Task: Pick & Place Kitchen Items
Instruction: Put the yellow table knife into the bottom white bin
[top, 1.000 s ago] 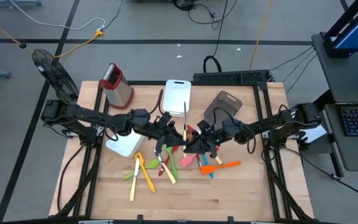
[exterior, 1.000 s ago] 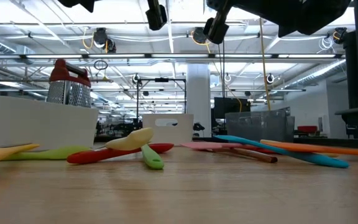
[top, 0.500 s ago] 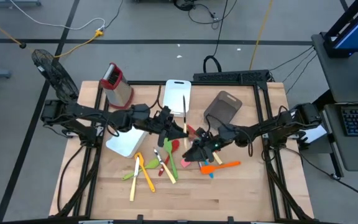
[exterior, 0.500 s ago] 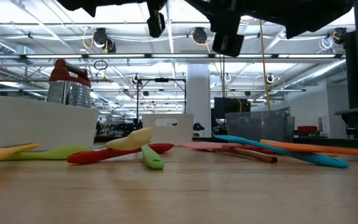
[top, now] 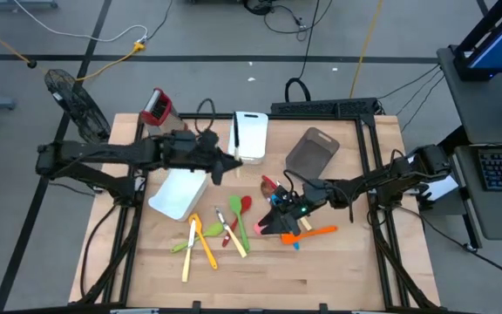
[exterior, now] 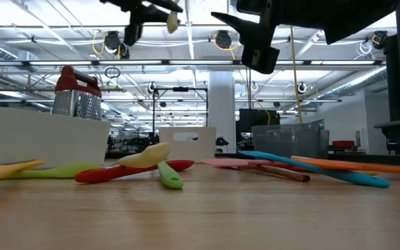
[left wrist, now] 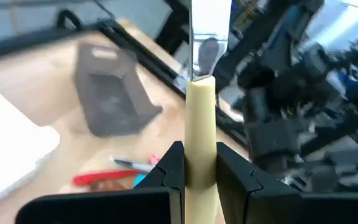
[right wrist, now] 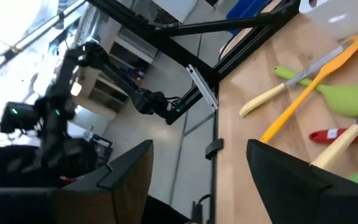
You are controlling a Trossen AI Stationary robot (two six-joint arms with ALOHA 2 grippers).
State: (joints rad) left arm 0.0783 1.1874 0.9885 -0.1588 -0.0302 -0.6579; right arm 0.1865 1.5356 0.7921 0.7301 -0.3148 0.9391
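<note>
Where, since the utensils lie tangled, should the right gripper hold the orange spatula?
Grip the orange spatula by its slim handle: it lies flat, clear of the pile. Come from above, jaws across it. Its other end is crowded by the open right gripper.

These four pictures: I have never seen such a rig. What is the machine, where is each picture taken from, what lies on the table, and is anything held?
It is a robot with two dark arms at a wooden table, each ending in a two-finger pincer. One picture looks straight down, one looks level across the table top, and two come from cameras on the wrists.

On the table lie coloured utensils, two white bins, a grey bin and a steel grater.

The left pincer is shut on a pale-handled knife, lifted near a white bin. The right pincer is open and empty, over the utensils on the right.
</note>
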